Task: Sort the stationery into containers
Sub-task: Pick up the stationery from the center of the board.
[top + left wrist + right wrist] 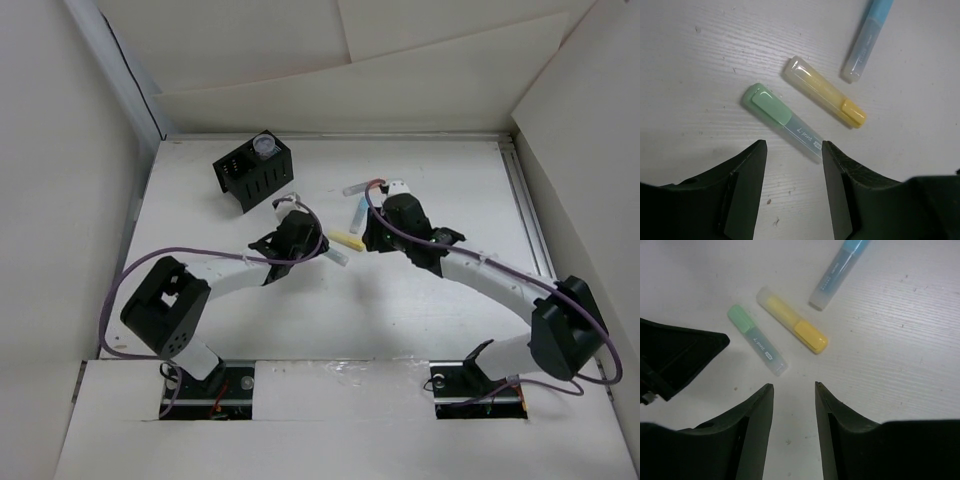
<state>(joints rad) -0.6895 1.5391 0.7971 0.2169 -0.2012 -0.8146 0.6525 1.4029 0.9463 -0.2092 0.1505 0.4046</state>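
Three markers lie together on the white table between my arms: a pale green one (782, 121) (757, 340), a yellow one (824, 92) (792, 320) (347, 240) and a light blue one (867, 40) (838, 272). My left gripper (794, 150) (318, 245) is open over bare table, and the green marker's clear end lies just beyond its right fingertip. My right gripper (793, 385) (370, 238) is open too, with nothing between its fingers, a little short of the green and yellow markers. The black organiser (250, 175) stands at the back left with a round pale roll (264, 147) in it.
Another pale stick with a reddish end (365, 187) lies behind the right gripper. White walls enclose the table on the left, back and right. In the right wrist view the left gripper's black body (675, 357) sits close at the left.
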